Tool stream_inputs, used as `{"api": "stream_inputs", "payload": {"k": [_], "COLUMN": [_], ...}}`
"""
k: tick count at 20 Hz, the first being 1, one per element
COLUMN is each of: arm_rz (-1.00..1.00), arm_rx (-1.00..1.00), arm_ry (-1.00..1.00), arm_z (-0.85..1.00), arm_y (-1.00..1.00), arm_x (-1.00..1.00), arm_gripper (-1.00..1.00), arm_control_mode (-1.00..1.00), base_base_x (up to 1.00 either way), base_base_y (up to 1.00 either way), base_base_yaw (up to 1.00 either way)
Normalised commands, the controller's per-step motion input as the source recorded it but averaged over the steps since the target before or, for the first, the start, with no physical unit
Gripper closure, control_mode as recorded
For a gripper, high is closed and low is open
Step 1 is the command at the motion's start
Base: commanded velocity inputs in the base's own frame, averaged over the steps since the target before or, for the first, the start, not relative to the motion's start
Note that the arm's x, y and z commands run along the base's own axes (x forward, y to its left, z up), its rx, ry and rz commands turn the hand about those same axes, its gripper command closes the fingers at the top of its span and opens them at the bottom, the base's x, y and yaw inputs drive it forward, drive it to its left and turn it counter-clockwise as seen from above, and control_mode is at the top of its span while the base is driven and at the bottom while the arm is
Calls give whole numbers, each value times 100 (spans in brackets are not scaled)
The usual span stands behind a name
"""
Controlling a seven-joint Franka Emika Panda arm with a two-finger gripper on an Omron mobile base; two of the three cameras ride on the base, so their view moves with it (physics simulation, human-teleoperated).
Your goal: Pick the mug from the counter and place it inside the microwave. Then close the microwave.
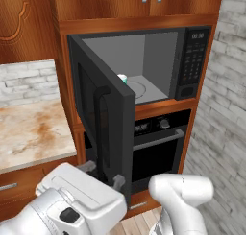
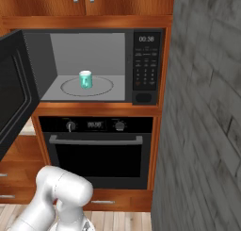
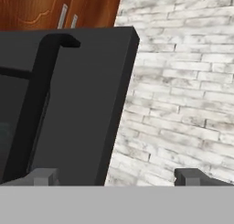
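Observation:
The teal-green mug [image 2: 85, 79] stands upright on the round plate inside the black microwave [image 2: 146, 65]; its pale rim [image 1: 122, 77] peeks over the door. The microwave door [image 1: 103, 128] swings wide open toward me, with its vertical bar handle [image 3: 32, 109] facing out. My gripper [image 1: 103, 174] is open and empty, low down at the door's free edge. In the hand view the gripper [image 3: 116, 177] has its left fingertip [image 3: 43, 176] in front of the door face and its right one before the brick wall. The counter [image 1: 29, 128] lies to the left.
A black oven [image 2: 94, 150] with knobs and a horizontal handle sits under the microwave. A grey-white brick wall [image 2: 207, 131] rises close on the right. Wooden cabinets [image 1: 129, 4] hang above, and brown drawers [image 1: 14, 186] run below the counter.

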Motion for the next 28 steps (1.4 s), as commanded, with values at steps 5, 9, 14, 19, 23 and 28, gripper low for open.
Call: {"api": "stream_inputs", "payload": {"k": [5, 9, 14, 19, 23, 28], "arm_rz": [0, 0, 0, 0, 0, 0], "arm_rx": [0, 0, 0, -1, 0, 0], "arm_ry": [2, 9, 5, 0, 0, 1], "arm_z": [-40, -34, -9, 0, 0, 0], "arm_y": [5, 0, 16, 22, 6, 1], "arm_x": [38, 55, 35, 25, 18, 28], "arm_gripper": [-100, -100, -100, -100, -100, -100], "arm_control_mode": [-100, -100, -100, -100, -100, -100], "base_base_x": [0, 0, 0, 0, 0, 0], "base_base_y": [0, 0, 0, 0, 0, 0], "base_base_yaw": [0, 0, 0, 0, 0, 0]}}
